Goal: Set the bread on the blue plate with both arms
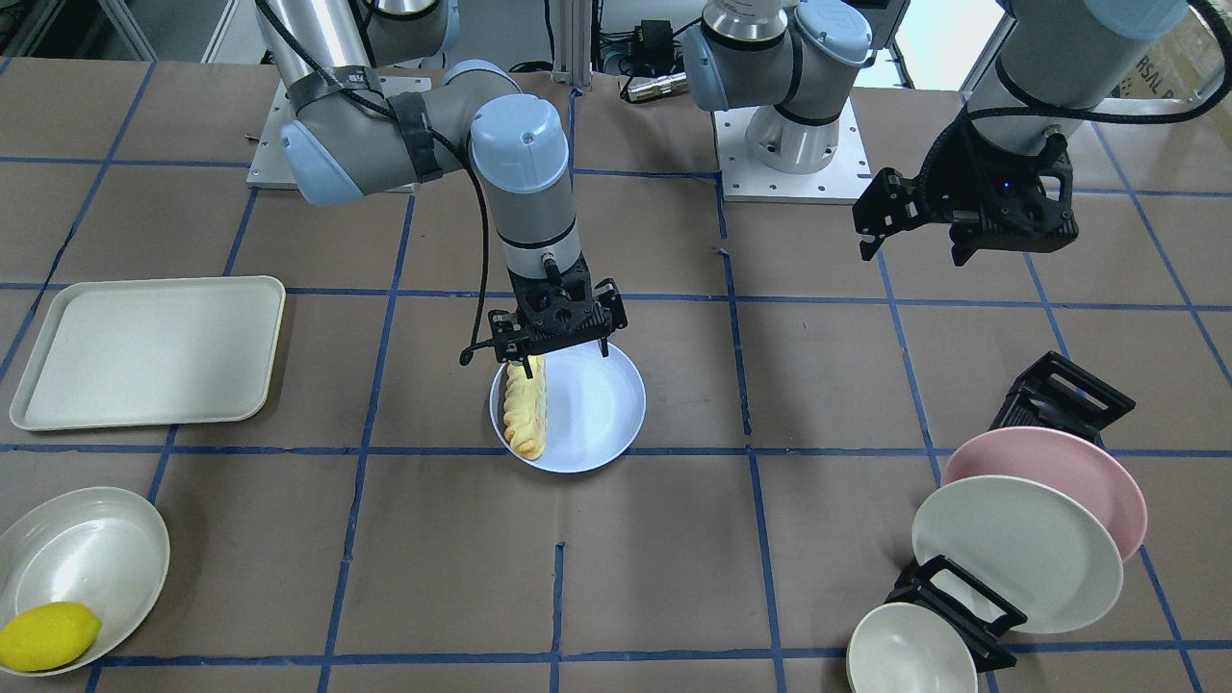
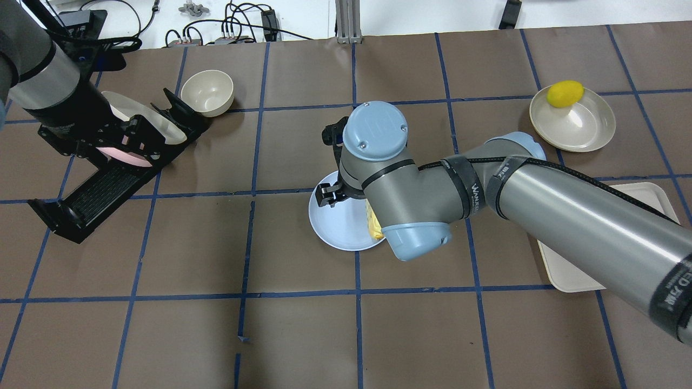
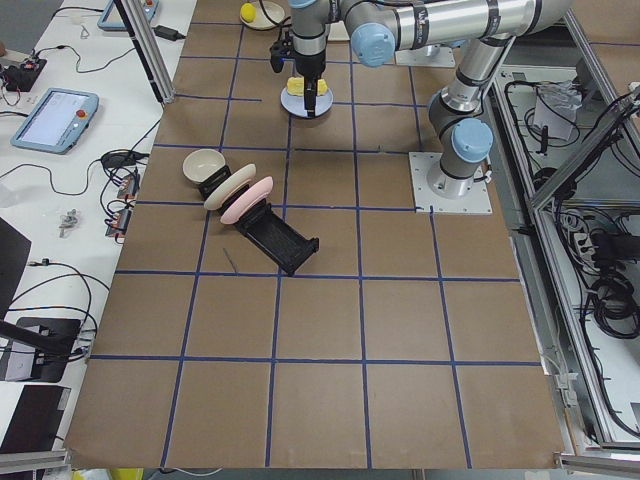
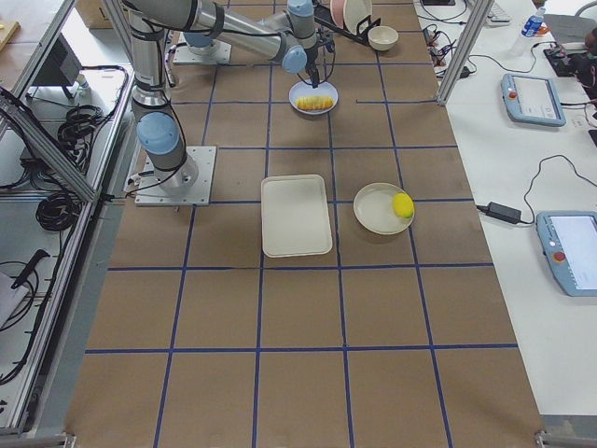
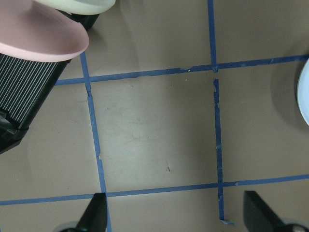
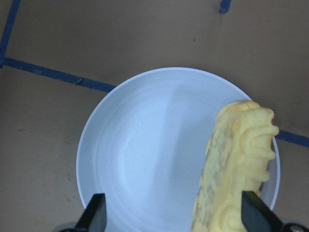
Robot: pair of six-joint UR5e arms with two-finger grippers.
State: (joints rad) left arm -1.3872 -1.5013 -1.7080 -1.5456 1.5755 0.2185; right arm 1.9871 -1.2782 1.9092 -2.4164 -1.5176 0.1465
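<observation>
The bread (image 1: 526,414) lies on the blue plate (image 1: 602,414), along the plate's side nearest the cream tray. My right gripper (image 1: 566,356) hangs well above the plate's robot-side rim. Its jaws are open, with one finger high over the bread's end. In the right wrist view the bread (image 6: 236,164) sits beside the right-hand finger on the plate (image 6: 145,154). It is not pinched between the fingers. My left gripper (image 1: 914,245) is open and empty, held high near the dish rack. Its wrist view shows only bare table between the fingertips (image 5: 96,212).
A cream tray (image 1: 144,351) lies beside the plate. A bowl (image 1: 87,549) holds a lemon (image 1: 48,635) at the table corner. A black dish rack (image 1: 1059,395) holds a pink plate (image 1: 1059,472) and a cream plate (image 1: 1015,553), with a small bowl (image 1: 910,654) next to it.
</observation>
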